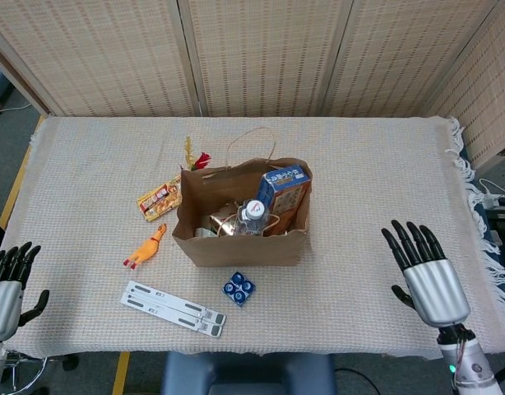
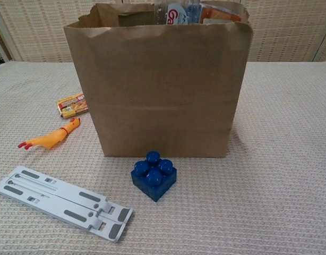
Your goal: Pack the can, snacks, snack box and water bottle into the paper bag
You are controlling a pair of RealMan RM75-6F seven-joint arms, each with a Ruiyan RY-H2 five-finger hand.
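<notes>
A beige woven cloth covered the table, with slatted screens behind. At centre frame the paper bag stood upright, holding the water bottle and snack box. The left hand at lower left and the right hand at lower right held nothing, fingers spread.

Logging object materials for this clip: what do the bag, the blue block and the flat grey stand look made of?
Paper bag: brown kraft paper, matte, with creases and a crinkled rim. Blue block: likely hard moulded plastic, slightly glossy, round studs on top. Grey stand: smooth light grey with darker inset pads; plastic or painted metal, cannot tell which.
</notes>
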